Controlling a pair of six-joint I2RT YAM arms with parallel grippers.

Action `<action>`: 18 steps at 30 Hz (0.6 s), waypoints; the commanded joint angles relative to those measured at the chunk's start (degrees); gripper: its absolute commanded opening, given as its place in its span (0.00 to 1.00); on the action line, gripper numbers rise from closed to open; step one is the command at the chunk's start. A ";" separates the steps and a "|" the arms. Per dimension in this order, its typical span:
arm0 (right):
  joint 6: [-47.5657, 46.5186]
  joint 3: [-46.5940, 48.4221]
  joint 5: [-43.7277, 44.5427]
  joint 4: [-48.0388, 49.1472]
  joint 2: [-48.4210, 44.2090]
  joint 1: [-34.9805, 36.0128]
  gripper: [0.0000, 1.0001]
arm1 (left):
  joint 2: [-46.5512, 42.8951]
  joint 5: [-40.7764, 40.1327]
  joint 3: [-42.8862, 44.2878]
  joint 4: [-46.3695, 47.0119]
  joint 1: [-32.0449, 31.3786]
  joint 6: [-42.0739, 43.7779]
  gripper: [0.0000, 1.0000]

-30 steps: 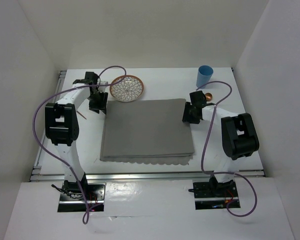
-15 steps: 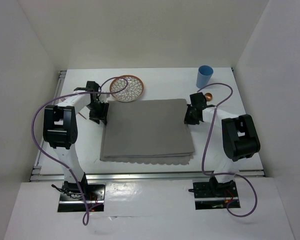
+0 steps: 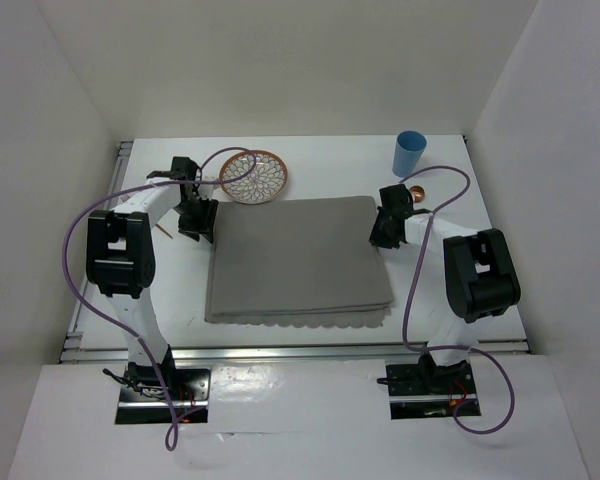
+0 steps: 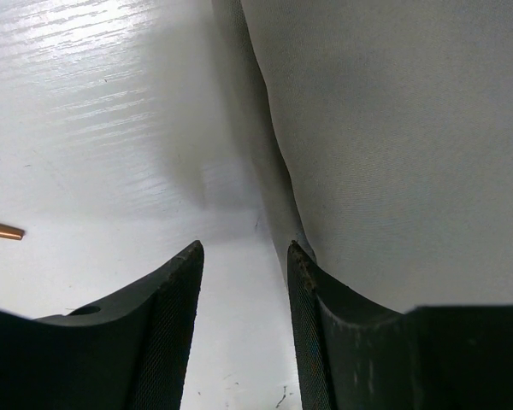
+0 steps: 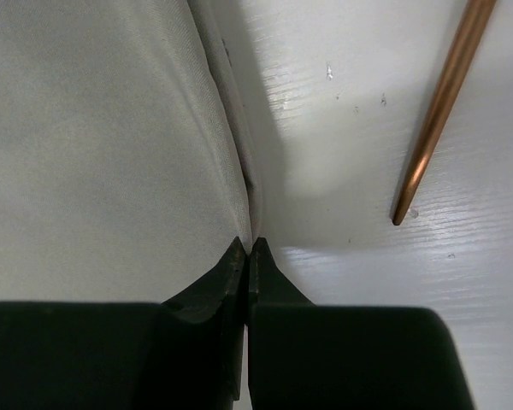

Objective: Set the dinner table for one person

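Currently the right gripper (image 5: pixel 248 244) is pinching the grey placemat's (image 3: pixel 295 255) far right hem, while the left gripper (image 4: pixel 244 248) is hanging spread at its far left corner. The white dinner table (image 3: pixel 330 178) is lying beneath. Closing the left gripper on cloth first, then pulling low and evenly, seems wise.

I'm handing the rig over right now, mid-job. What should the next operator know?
Left pincer: open, at the mat far left corner, holding nothing.
Right pincer: shut on the mat's right edge, near its far corner.
Mat lies flat mid-table. Plate and cup sit beyond its far edge; a copper rod lies right of it.
Done: mat laid.
Left: release the mat, then place plate, cup and cutlery.
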 commanded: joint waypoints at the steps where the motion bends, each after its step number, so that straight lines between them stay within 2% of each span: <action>1: 2.26 1.95 4.32 0.22 0.18 -0.28 0.00 | -1.48 0.49 1.63 0.01 0.00 0.61 0.51; 11: 2.18 5.11 2.31 -1.71 0.79 -0.81 0.00 | -2.54 0.49 2.16 -0.52 0.52 0.61 0.51; 12: 2.18 5.11 2.30 -1.71 0.79 -0.81 0.02 | -2.54 0.49 2.16 -0.52 0.53 0.61 0.51; 15: 2.18 3.71 1.16 -1.71 -1.13 -0.81 0.18 | -3.07 0.49 2.78 -0.52 0.53 0.61 0.51; 17: 1.48 3.18 1.16 -2.85 -3.77 -0.81 0.41 | -3.59 0.49 3.30 -1.05 1.14 0.61 0.51; 18: 0.87 3.18 1.16 -2.86 -4.91 -0.81 0.48 | -5.07 1.01 3.30 -1.05 1.14 0.61 0.51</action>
